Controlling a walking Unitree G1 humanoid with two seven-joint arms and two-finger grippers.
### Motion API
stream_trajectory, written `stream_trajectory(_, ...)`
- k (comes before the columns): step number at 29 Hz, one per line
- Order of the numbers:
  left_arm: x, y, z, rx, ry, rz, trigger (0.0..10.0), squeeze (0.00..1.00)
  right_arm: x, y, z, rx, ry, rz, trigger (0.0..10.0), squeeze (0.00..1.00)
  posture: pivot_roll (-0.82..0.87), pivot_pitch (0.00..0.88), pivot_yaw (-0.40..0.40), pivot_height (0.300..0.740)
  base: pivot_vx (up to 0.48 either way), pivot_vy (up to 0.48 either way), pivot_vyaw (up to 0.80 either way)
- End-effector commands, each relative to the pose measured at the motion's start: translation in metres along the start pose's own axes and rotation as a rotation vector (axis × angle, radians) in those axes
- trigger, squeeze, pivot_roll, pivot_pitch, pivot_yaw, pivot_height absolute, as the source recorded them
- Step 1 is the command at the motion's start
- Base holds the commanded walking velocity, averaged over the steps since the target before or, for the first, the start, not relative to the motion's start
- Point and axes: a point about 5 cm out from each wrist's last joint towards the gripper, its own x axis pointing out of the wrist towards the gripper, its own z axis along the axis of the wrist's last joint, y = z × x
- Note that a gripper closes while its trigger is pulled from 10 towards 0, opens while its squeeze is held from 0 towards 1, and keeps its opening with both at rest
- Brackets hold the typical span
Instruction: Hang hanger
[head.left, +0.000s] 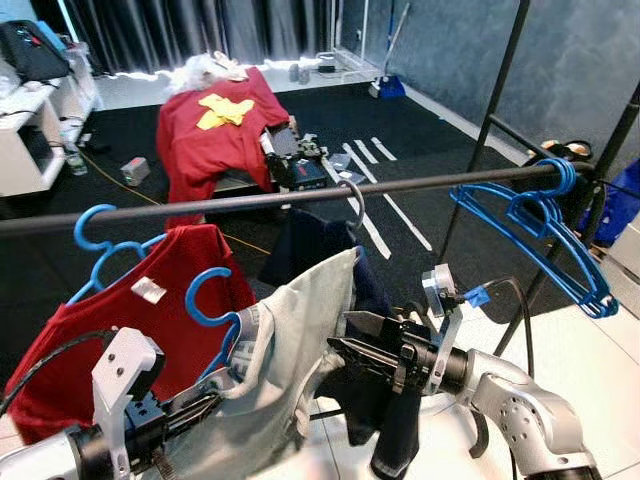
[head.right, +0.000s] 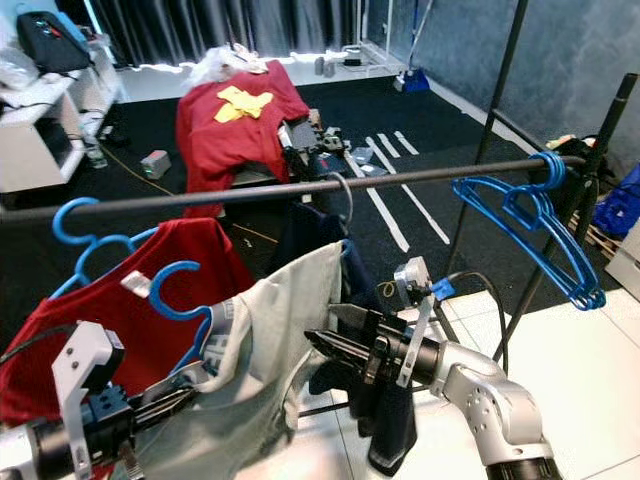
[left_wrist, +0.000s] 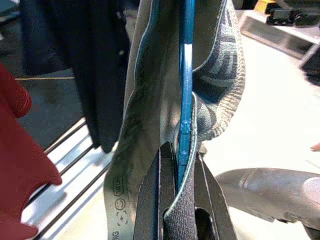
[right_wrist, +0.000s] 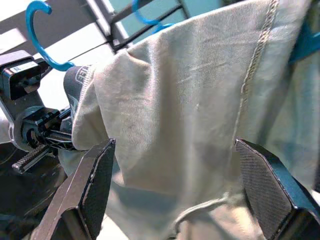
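My left gripper (head.left: 212, 399) is shut on a blue hanger (left_wrist: 186, 75) at the collar of a pale grey T-shirt (head.left: 290, 350). The hanger's hook (head.left: 203, 296) is up, below the black rail (head.left: 300, 197) and clear of it. My right gripper (head.left: 340, 332) is open at the shirt's right side, and in the right wrist view its fingers (right_wrist: 95, 185) stand wide apart facing the cloth (right_wrist: 180, 115). A red shirt (head.left: 130, 320) on a blue hanger hangs from the rail to the left.
A dark navy garment (head.left: 315, 250) hangs on a silver hook mid-rail. Empty blue hangers (head.left: 545, 235) hang at the rail's right end by the rack uprights (head.left: 500, 90). Behind stand a red-draped table (head.left: 215, 135) and a white cabinet (head.left: 25, 135).
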Motion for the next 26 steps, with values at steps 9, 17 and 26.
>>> stream_trajectory(9, 0.001, 0.002, 0.003, 0.014, -0.009, 0.002, 10.0, 0.0, 0.004, 0.002, 0.0, 0.012, -0.002, 0.026, 10.0, 0.0, -0.08, 0.0, -0.001, 0.74, -0.419, 0.0, 0.0)
stream_trajectory(17, 0.007, 0.0, 0.013, 0.036, -0.056, -0.032, 10.0, 0.0, 0.007, 0.003, 0.007, 0.023, -0.05, 0.03, 10.0, 0.0, -0.08, 0.0, 0.001, 0.74, -0.397, 0.0, 0.0)
stream_trajectory(26, -0.011, 0.006, 0.034, 0.057, -0.146, -0.068, 10.0, 0.0, 0.008, 0.013, 0.036, 0.114, -0.265, 0.162, 10.0, 0.0, -0.06, 0.0, 0.001, 0.74, 0.0, 0.0, 0.0)
